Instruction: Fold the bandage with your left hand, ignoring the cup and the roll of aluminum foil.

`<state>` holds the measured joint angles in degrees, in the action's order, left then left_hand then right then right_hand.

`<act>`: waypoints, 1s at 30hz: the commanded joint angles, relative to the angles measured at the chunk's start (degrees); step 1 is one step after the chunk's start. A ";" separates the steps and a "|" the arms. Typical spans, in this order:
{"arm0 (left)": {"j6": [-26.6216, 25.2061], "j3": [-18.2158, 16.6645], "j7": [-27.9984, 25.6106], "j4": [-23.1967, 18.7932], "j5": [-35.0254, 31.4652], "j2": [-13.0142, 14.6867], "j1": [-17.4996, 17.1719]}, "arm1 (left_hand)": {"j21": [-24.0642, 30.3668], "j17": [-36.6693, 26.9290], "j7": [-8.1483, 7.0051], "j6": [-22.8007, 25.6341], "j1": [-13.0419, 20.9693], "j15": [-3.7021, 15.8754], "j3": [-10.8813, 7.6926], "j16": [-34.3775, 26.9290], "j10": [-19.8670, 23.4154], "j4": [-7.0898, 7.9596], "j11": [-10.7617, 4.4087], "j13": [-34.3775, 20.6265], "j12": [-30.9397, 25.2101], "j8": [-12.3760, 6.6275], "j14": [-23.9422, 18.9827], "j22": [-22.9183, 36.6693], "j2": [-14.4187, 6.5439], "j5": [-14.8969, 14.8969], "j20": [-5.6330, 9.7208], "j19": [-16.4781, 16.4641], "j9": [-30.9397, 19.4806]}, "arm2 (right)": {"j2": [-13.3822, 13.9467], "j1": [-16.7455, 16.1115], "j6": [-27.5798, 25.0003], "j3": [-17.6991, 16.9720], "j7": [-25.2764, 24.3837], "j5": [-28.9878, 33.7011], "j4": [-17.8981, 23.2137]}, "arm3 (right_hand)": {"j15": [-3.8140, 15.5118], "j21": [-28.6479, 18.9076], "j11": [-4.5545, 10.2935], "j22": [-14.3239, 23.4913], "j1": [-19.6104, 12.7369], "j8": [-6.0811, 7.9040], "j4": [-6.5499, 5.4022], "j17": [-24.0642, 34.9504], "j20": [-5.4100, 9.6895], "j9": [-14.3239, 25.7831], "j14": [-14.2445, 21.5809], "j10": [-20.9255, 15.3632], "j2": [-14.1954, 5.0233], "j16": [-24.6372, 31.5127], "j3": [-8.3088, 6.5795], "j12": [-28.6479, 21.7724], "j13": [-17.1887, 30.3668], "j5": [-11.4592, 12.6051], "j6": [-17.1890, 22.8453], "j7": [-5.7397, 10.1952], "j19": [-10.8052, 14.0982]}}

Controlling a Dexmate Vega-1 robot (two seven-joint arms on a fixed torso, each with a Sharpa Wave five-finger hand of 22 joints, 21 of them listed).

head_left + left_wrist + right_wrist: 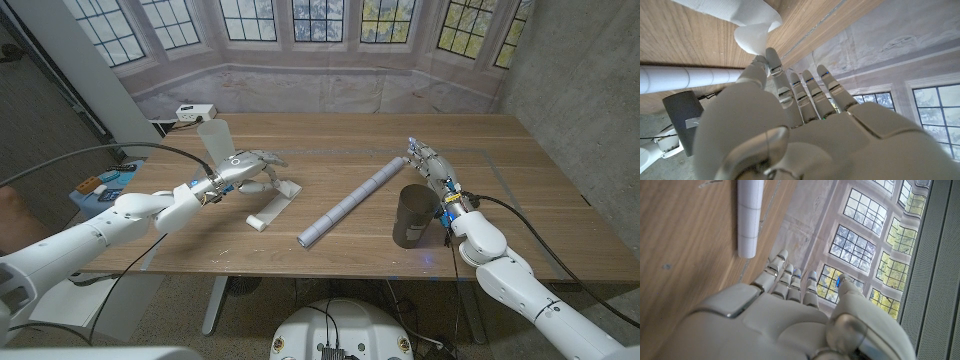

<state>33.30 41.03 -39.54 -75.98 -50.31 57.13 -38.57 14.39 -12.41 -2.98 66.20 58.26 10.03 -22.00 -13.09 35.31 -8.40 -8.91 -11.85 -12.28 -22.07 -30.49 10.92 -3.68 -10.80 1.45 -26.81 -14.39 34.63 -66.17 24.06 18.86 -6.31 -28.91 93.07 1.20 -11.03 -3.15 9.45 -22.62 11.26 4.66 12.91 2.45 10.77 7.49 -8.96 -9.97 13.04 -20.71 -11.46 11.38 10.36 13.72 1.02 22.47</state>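
The white bandage [277, 206] lies on the wooden table [500, 140], left of the middle, with one end rolled near the front. My left hand [248, 171] is over its far end and pinches the cloth between thumb and a finger. A frosted, see-through cup stands behind the wrist [215, 140]. In the left wrist view the pinched fold of bandage [752, 27] sits at the fingertips [771, 56] of my left hand [790, 130]. My right hand [432, 166] is beside the foil roll's far end with its fingers stretched out and holds nothing; it is also in the right wrist view [785, 310].
The long foil roll [352, 201] [690, 77] [750, 215] lies diagonally at mid-table. A dark cup [412, 216] [682, 117] stands right of it, close to my right forearm. A small white box [195, 112] sits at the back left corner.
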 commanded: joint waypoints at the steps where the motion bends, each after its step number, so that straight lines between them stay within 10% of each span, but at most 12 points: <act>1: 0.79 -0.37 -0.54 0.77 -0.04 -0.11 -0.59 | -0.03 -0.06 -0.15 0.05 -0.16 0.35 -0.32 0.34 0.28 -0.14 0.03 -0.29 0.11 -0.41 -0.06 0.19 0.06 0.11 0.31 0.06 -0.11 | 0.05 -0.78 -0.55 -0.02 -1.16 0.54 0.93 | -0.23 -0.09 -0.05 0.30 0.35 -0.10 0.13 0.24 0.98 0.20 -0.01 -0.12 0.09 0.41 -0.53 -0.14 0.09 -0.31 0.50 0.08 0.66; 30: 0.57 -1.84 0.22 -2.05 0.42 1.50 -4.02 | -0.14 -0.05 -0.30 0.16 -0.41 0.23 -0.41 0.54 0.01 -0.14 0.18 -0.30 0.34 -0.77 0.09 0.19 0.26 0.24 0.20 0.31 0.24 | 0.16 -2.78 0.43 -0.43 -2.03 1.33 2.33 | -0.03 -0.06 0.11 0.31 0.44 -0.10 0.12 0.29 1.13 0.21 -0.02 -0.20 0.06 0.43 -0.66 -0.18 0.10 -0.31 0.53 0.42 0.57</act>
<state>33.89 39.76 -39.78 -77.29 -50.01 58.01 -41.74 14.40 -12.24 -2.97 66.20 58.10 10.01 -22.05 -12.65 35.31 -8.45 -8.91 -11.85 -12.07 -22.56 -30.50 10.93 -3.52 -10.58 1.66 -26.60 -14.08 34.70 -68.25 24.32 18.61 -7.90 -27.88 94.77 1.20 -11.03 -3.14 9.45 -22.63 11.26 4.90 12.90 2.45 10.77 7.50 -8.96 -9.97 13.04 -20.95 -11.46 11.38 10.36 13.92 1.24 22.47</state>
